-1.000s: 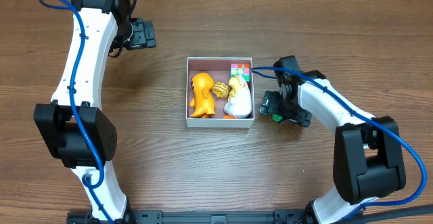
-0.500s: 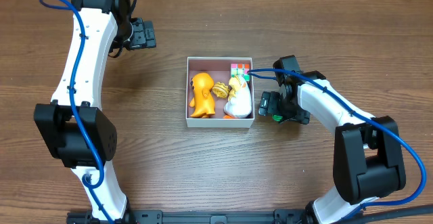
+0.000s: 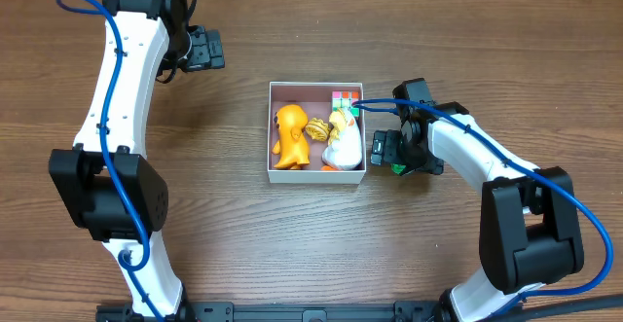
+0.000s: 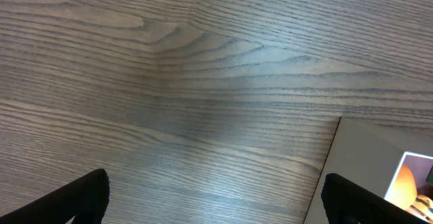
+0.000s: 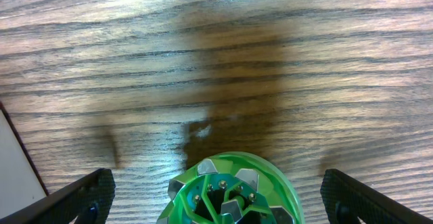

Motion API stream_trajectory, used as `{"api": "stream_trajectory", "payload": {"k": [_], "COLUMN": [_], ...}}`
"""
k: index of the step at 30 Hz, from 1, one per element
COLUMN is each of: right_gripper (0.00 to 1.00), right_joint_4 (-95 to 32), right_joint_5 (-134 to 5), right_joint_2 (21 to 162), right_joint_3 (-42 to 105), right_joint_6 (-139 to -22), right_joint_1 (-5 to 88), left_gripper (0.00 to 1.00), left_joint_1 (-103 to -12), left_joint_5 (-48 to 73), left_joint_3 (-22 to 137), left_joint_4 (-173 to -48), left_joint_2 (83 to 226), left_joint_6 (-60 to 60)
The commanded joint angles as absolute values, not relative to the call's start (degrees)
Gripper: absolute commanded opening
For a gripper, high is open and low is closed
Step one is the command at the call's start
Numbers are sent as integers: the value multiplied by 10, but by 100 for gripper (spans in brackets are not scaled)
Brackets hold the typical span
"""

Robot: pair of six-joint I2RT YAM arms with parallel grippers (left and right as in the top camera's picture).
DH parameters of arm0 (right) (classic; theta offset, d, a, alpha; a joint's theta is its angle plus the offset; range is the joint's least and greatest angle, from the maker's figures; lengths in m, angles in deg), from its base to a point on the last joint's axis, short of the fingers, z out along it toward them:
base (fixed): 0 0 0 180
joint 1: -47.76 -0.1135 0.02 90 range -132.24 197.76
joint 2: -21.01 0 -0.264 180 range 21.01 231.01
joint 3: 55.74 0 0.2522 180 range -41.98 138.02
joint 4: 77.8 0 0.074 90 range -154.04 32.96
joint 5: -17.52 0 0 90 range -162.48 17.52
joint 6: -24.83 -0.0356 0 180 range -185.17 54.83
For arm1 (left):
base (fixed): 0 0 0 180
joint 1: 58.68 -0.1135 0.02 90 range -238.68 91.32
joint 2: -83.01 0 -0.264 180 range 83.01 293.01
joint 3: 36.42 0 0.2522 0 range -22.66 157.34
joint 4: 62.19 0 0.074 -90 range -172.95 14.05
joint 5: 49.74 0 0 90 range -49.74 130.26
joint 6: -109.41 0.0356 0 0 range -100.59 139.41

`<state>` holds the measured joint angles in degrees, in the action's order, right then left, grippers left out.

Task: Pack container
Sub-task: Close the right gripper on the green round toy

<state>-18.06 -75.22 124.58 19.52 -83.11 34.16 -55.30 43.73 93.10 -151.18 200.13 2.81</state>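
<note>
Probably a robotics lab bench, not somebody's home: left arm (image 3: 122, 89) and right arm (image 3: 482, 161) trailing blue cables (image 3: 119, 61), black mounting rail (image 3: 311, 312) well in front of the right gripper (image 3: 380, 152), plain wood-grain table (image 3: 243, 234) under it.

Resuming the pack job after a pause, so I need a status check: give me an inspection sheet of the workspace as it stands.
Surface: wooden table, bare grain.
Job's things: container holds an orange toy, white toy, colourful cube and a small gold piece; a green round toy is outside it.
Clutter: nothing seen.
Grippers: left claw open and empty; right claw at the green toy, open, not gripping it.
Cables: blue cables along both arms.
Surroundings: dark rail at the near edge.
</note>
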Motion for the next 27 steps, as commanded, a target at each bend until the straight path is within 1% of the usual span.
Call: {"api": "stream_trajectory", "payload": {"k": [1,12,15,27], "right_gripper": [100,100,100,100], "right_joint_4": [-187,-182,-187,-173], "right_joint_5": [-750,-754,-776,-768], "right_joint_2": [1241,1241,1242,1245], "right_joint_3": [191,191,188,187], "right_joint_6": [-827,-812,-812,-808], "right_joint_1": [340,340,340,340], "left_gripper": [100,100,100,100], "left_joint_1": [-552,-552,-552,-552], "left_joint_5": [432,432,432,433], "left_joint_3": [938,938,938,938], "left_joint_4": [-1512,-1514,-1514,-1514], "left_joint_2": [1996,1996,1996,1996], "left_joint_6": [15,16,16,16]}}
